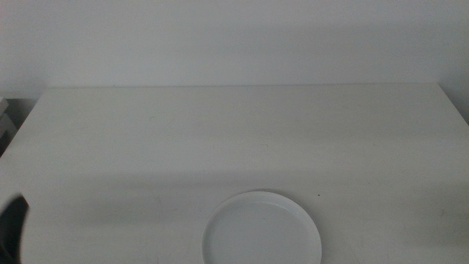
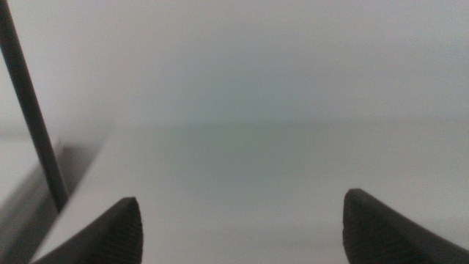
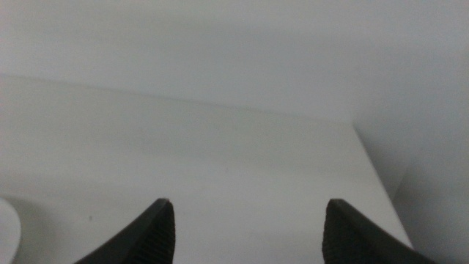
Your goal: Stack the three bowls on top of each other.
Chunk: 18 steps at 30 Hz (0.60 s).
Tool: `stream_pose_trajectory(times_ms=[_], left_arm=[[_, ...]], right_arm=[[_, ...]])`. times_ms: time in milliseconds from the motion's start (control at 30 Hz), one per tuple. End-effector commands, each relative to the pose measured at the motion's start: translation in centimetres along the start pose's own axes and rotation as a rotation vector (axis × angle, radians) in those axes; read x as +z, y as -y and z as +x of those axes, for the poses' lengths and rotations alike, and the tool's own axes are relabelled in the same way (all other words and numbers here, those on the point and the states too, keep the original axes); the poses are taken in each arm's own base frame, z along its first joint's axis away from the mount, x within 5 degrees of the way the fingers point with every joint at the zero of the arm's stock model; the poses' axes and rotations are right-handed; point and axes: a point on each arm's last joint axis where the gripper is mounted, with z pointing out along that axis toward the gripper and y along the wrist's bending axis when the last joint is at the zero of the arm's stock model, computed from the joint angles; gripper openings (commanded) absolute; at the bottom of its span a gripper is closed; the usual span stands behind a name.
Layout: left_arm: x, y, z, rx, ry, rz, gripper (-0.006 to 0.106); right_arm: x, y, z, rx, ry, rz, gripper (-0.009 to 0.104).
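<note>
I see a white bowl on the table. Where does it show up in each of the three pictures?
Middle view: the white bowl sits at the bottom edge, just right of centre, partly cut off.
Left wrist view: not in it; only the open left gripper over bare table.
Right wrist view: a pale curved sliver at the edge is probably its rim; the right gripper is open.
Shared landmark: the white table meeting the wall.
</note>
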Motion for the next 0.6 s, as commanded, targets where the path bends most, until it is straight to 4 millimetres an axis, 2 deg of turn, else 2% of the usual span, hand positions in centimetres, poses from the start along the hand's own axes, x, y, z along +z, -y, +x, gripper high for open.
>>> stream_pose_trajectory(times_ms=[0, 167, 300, 400, 567], left_arm=[[-0.2, -0.1, 0.6, -0.021, 0.031, -0.001, 0.103], [-0.3, -0.2, 3.9, -0.021, -0.042, -0.001, 0.103], [-0.5, -0.2, 5.0, -0.02, -0.029, -0.001, 0.103], [-0.7, -0.2, 5.5, -0.019, -0.037, 0.003, 0.103], [-0.9, -0.2, 5.3, -0.019, 0.005, 0.004, 0.103]], right_arm=[[-0.2, 0.2, 0.2, -0.016, 0.076, 0.028, 0.051], [0.2, -0.1, 3.1, -0.031, 0.036, 0.029, 0.051], [0.6, -0.2, 4.4, -0.027, -0.004, 0.024, 0.051], [0.6, -0.2, 4.5, -0.035, -0.011, 0.024, 0.051], [0.6, -0.2, 4.5, -0.042, -0.011, 0.026, 0.051]])
